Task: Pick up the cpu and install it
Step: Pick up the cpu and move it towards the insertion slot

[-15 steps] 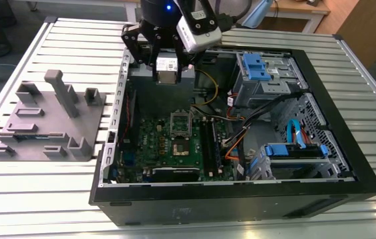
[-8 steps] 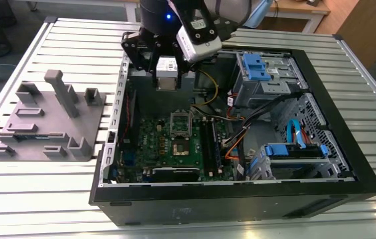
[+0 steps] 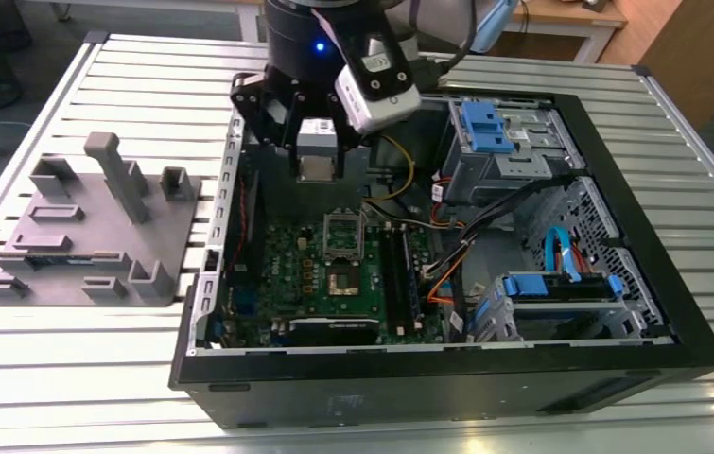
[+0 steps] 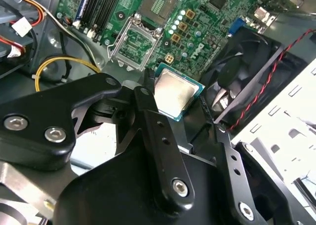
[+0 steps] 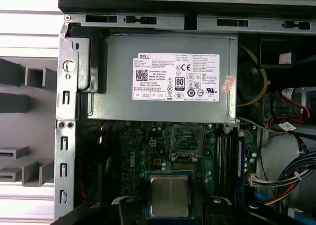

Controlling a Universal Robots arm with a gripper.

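Slatted metal table (image 3: 79, 378) carries a lidless case (image 3: 458, 388), mid-frame in the exterior view. The cpu (image 3: 318, 168) is clamped flat by its edges in the gripper (image 3: 318, 156), upper centre, above the board and short of the socket (image 3: 341, 277). It is best kept level and squared to the socket. Room is bounded by the case wall and by cables (image 3: 451, 255) alongside, with free space overhead.

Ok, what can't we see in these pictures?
- Underside of the cpu: faces away in both wrist views.
- Part of the fan: behind the gripper, second wrist view.
- Most of the fixture: cut off by the edge, first wrist view.
- Pins of the socket: too small, exterior view.
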